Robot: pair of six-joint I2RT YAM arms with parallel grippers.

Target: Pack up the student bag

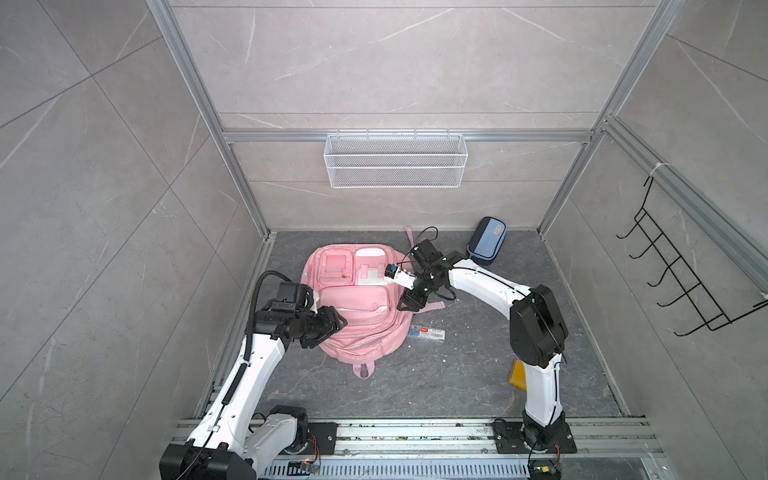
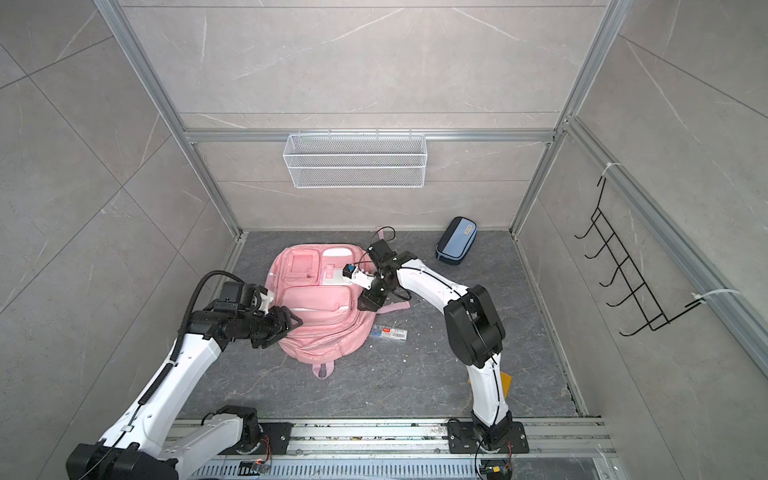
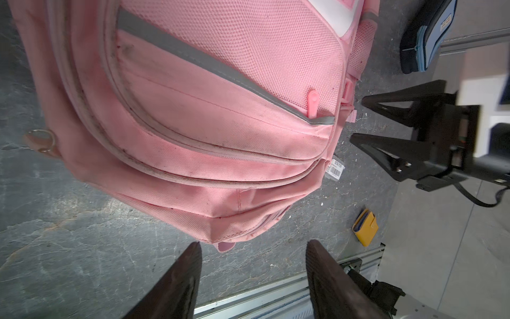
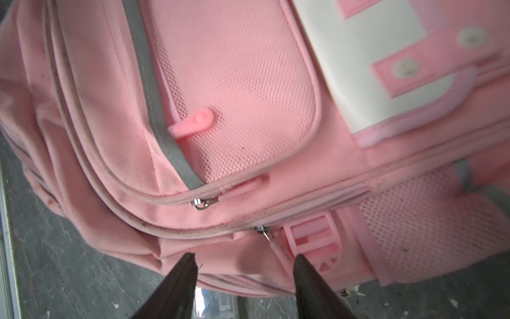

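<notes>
Room: grey stone-look walls on three sides in a metal frame, with a dark grey marbled surface [image 1: 415,386] as the floor of the bay.
Left gripper [image 1: 330,330] [image 2: 286,330] [image 3: 254,244]: it hangs over the near left edge of the bag. The jaws stand well apart with nothing between them.
Student bag [image 1: 357,316] [image 2: 320,324] [image 3: 220,138] [image 4: 234,69]: big, soft and pink, it lies flat and front-up, left of the middle of the surface and between the two arms. Its white flap pocket is at the far end, and a pink loop pokes out at the near end. The right wrist view shows two metal zip sliders on its right side.
Wire basket [image 1: 395,160] [image 2: 355,160]: white mesh, hung on the far wall above the bag.
Right gripper [image 1: 405,306] [image 2: 368,305] [image 3: 358,118] [image 4: 244,256]: it sits at the bag's right edge, close to a pink strap buckle. The jaws are parted and grip nothing, and I cannot tell whether the tips touch the fabric.
Clear packet [image 1: 427,332] [image 2: 390,332] [image 3: 335,167]: flat with a barcode label, lying just beside the bag's near right side.
Pencil case [image 1: 487,241] [image 2: 456,240] [image 3: 425,41]: small and blue, at the far right by the wall, apart from the bag.
Yellow wallet [image 1: 517,374] [image 3: 365,227]: near right, partly hidden behind the right arm.
Hook rack [image 1: 681,282] [image 2: 623,282]: black wire, on the right wall.
</notes>
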